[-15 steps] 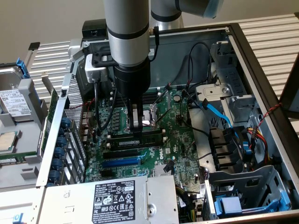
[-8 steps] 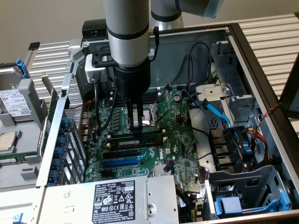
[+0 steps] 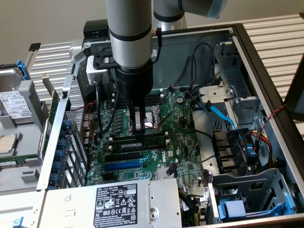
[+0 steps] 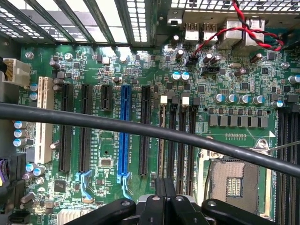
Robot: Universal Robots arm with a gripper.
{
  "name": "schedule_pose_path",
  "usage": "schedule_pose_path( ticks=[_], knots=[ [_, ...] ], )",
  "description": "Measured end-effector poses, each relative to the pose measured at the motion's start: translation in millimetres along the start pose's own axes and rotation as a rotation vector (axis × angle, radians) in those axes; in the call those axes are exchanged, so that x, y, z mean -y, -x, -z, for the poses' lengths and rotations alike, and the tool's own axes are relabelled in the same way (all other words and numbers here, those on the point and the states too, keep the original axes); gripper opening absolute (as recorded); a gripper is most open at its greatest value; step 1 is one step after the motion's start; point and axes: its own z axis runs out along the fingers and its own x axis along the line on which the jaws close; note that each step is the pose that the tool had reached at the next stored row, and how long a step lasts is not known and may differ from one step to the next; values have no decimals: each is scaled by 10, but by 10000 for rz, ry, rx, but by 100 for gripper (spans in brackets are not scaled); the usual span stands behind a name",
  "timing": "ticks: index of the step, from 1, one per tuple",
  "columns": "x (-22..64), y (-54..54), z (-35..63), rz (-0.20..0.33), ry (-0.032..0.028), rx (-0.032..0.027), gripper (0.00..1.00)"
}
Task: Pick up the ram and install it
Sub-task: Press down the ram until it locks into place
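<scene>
the claw (image 3: 138, 127) is closed, its fingers together, pointing down into the open case (image 3: 266, 71) over the motherboard (image 3: 180, 137). the ram (image 3: 142, 140) lies just below the fingertips, seated flat in a slot beside the cpu socket (image 3: 152, 121); whether they touch it i cannot tell. next come black slots (image 3: 123, 156) and a blue slot (image 3: 122, 166), then the power supply (image 3: 118, 202).

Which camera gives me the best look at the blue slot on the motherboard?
The wrist view: the blue slot lies nearly head-on at full length, crossed only by a black cable. The exterior view shows the same slot as a slanted blue strip, seen from farther off, in front of the arm.
</scene>
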Motion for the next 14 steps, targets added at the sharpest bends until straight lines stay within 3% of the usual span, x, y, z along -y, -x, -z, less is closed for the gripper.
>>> schedule_pose_path(
  ticks=[14],
  knots=[
    [0,-23,-1,3,0,108,11]
  ],
)
